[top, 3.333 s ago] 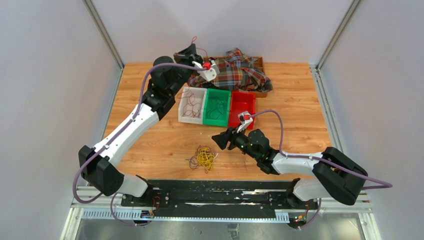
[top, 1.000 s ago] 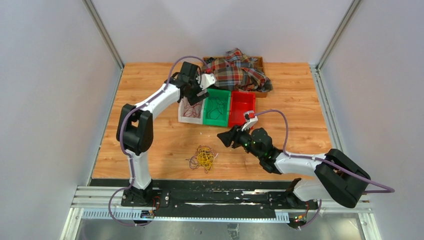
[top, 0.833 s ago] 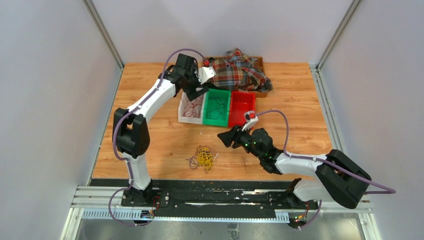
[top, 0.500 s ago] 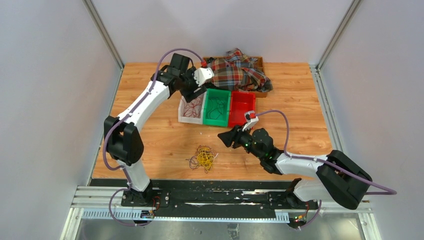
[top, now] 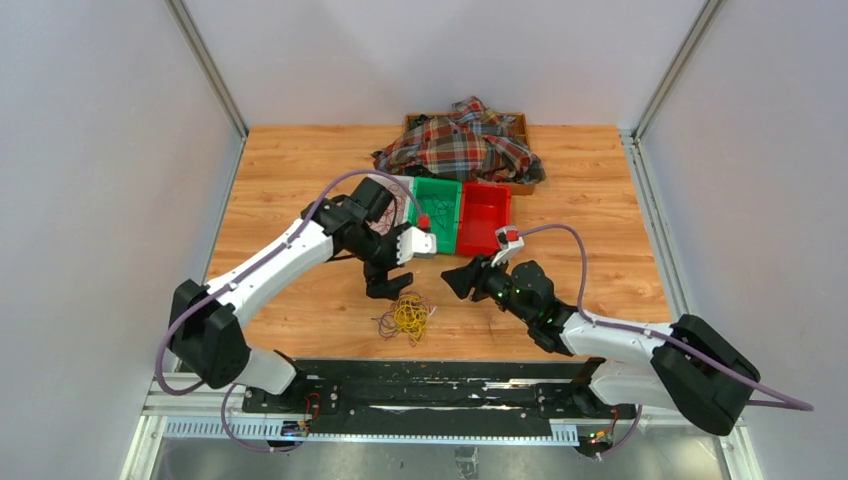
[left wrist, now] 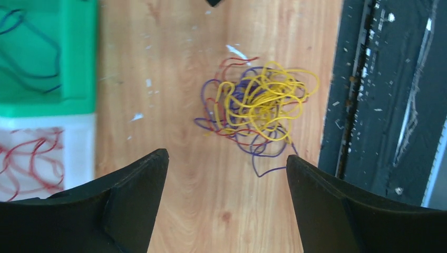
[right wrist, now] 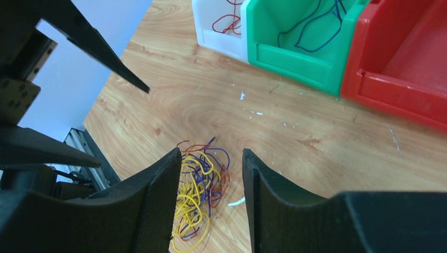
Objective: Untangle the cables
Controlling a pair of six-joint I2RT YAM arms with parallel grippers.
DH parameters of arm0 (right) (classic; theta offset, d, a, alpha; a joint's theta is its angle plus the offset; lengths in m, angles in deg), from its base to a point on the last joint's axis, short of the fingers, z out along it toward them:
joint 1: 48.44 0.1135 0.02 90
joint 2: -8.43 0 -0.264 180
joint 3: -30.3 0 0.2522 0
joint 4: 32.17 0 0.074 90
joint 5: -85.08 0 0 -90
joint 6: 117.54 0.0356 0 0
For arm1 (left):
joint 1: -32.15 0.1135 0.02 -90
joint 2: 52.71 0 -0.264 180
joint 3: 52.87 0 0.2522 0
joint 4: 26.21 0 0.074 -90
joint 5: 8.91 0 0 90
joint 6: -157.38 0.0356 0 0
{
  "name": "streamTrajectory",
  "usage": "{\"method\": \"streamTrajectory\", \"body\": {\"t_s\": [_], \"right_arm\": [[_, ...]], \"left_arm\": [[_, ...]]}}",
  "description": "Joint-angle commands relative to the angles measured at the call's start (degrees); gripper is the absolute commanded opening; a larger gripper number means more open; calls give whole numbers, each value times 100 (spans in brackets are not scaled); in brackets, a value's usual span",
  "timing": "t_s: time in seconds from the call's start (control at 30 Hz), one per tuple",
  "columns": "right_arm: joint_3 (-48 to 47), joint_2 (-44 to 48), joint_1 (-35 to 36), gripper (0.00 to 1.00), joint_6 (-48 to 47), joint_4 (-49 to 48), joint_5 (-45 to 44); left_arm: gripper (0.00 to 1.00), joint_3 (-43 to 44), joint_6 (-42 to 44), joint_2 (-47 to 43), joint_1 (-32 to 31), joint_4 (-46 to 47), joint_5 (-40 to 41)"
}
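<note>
A tangle of yellow, purple and red cables (top: 405, 316) lies on the wood near the front edge. My left gripper (top: 385, 286) hangs just behind it, open and empty; in the left wrist view the tangle (left wrist: 258, 105) lies ahead of the wide-apart gripper (left wrist: 226, 156). My right gripper (top: 455, 281) is to the right of the tangle, partly open with nothing in it. In the right wrist view the cables (right wrist: 200, 190) show between and below the gripper (right wrist: 211, 153). A red cable (left wrist: 31, 158) lies in the white bin, a dark blue one (right wrist: 311, 26) in the green bin.
White bin (right wrist: 219, 26), green bin (top: 440, 215) and red bin (top: 483, 218) stand in a row behind the grippers. A plaid cloth (top: 460, 145) is heaped on a tray at the back. The black rail (left wrist: 379, 105) runs along the table's near edge.
My left arm has swung from over the white bin back and down to just behind the tangle. The right gripper has shifted slightly and narrowed a little.
</note>
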Motion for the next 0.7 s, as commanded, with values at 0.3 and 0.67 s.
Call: {"method": "streamTrajectory", "body": {"t_s": [0.3, 0.67], "right_arm": [[391, 2106, -101, 35, -98, 1820, -810], [349, 2323, -114, 24, -85, 2161, -863]], "left_arm": [[76, 225, 1397, 1318, -210, 54, -372], [61, 108, 1402, 1609, -249, 613, -175]]}}
